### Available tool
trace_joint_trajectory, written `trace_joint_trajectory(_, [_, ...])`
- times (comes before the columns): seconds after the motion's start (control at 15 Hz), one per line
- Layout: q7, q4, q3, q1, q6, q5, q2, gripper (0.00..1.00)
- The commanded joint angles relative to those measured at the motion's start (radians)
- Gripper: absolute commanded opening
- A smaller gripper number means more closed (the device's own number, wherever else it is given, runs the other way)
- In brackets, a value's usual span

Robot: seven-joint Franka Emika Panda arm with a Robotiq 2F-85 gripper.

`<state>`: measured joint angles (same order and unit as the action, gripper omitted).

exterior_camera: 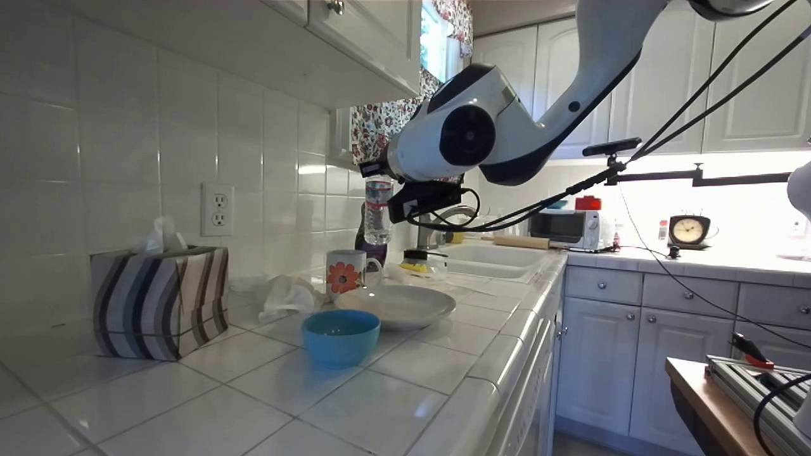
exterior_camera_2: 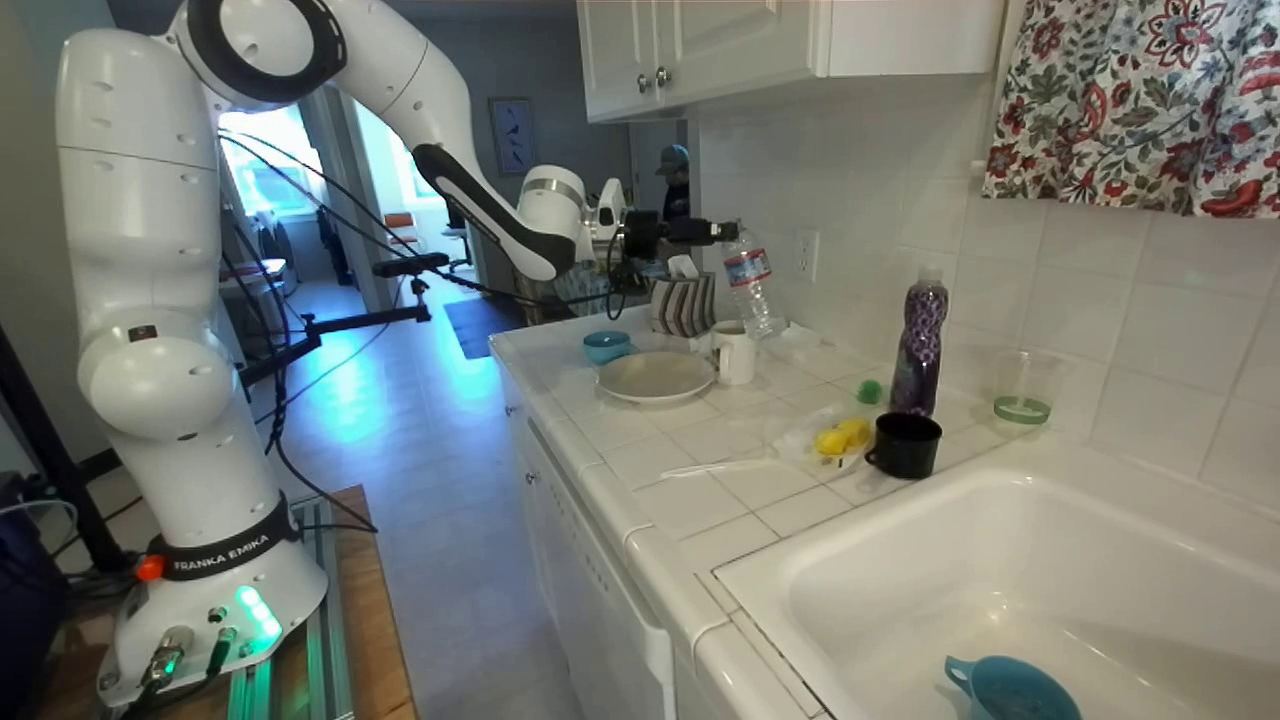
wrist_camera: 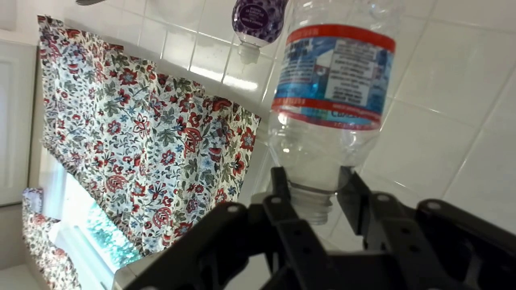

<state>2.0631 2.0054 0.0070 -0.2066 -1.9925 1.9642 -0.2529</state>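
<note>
That clear plastic bottle [wrist_camera: 332, 76], pinched near its neck between the fingers [wrist_camera: 354, 197], hangs above the tiled bench [exterior_camera: 386, 399]. I'd guess it's light, soft-sided and slightly slick, the stiffer neck its surest hold.

Clear bottle [wrist_camera: 324, 139] (red-edged label [wrist_camera: 334, 76]) hangs tilted.

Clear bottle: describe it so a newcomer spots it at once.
Look for the white robot arm reaching over the tiled counter. At its tip, black fingers hold the clear bottle up off the counter. Unlike the purple bottle standing on it, this one is see-through, with a red-and-blue label.
</note>
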Motion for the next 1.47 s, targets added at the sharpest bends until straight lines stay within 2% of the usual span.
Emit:
trace_joint_trajectory(0.0, [0.036,0.089,0.059,0.043,0.027,0.009,0.076,0.11])
trace_joint_trajectory(0.27, [0.057,0.14,0.087,0.053,0.062,-0.002,0.114,0.11])
trace_joint_trajectory(0.8, [0.173,0.223,0.136,0.042,0.049,0.066,0.155,0.11])
trace_joint_trajectory(1.0, [0.175,0.239,0.149,0.044,0.016,0.109,0.167,0.11])
trace_joint_trajectory(1.4, [0.174,0.242,0.147,0.058,-0.153,0.261,0.192,0.11])
